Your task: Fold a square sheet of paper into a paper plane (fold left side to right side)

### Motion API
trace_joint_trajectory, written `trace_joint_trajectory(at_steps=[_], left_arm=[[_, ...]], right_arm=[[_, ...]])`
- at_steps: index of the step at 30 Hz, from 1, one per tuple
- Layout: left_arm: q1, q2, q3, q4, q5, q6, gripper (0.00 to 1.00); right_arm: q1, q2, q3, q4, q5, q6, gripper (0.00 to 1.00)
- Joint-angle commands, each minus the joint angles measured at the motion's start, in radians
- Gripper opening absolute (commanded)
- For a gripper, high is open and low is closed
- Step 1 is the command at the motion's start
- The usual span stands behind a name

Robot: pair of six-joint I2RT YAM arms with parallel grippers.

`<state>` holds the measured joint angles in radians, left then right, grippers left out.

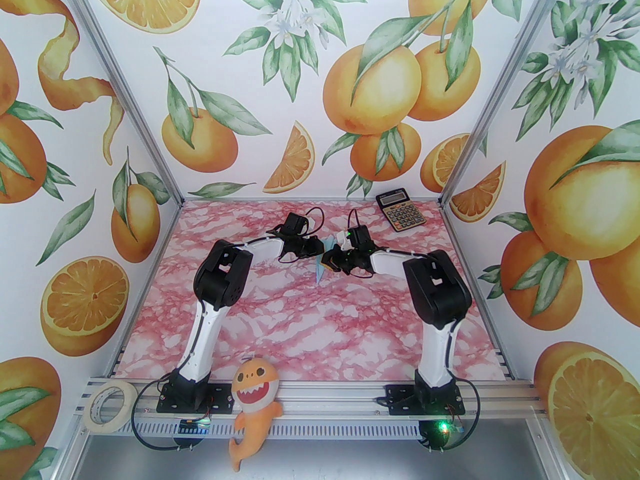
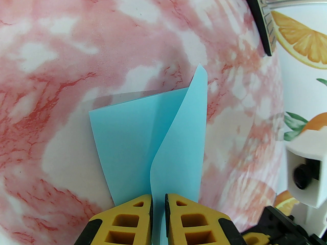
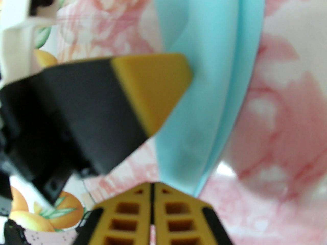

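Because the left gripper point(image 2: 159, 200) pinches the near edge of the square sheet of paper point(image 2: 127, 136), I have the sheet held on the desk point(image 2: 63, 47). One flap curls across the other, so the edges can be lined up for a crease. My right gripper point(image 3: 152, 193) sits just beside the paper, fingers pressed together. That view is blurred, but it seems to hold nothing, placed to press the fold. The sheet lies mid-desk between both arms.
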<state>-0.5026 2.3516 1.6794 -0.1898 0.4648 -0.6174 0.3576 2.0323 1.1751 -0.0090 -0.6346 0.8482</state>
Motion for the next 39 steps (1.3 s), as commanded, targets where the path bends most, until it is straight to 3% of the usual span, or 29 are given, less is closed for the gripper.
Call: trace_joint_trajectory(at_steps=[1,17,39], left_arm=[[-0.010,0.037,0.025,-0.006,-0.008,0.024,0.17],[-0.014,0.043,0.031,-0.013,0.001,0.024,0.17],[-0.030,0.051,0.030,0.000,0.009,0.009,0.19]], right_arm=[[0.005,0.037,0.044,-0.021,0.033,-0.004,0.08],[0.013,0.083,0.052,-0.065,0.110,-0.039,0.08],[0.030,0.107,0.074,-0.014,0.083,0.011,0.10]])
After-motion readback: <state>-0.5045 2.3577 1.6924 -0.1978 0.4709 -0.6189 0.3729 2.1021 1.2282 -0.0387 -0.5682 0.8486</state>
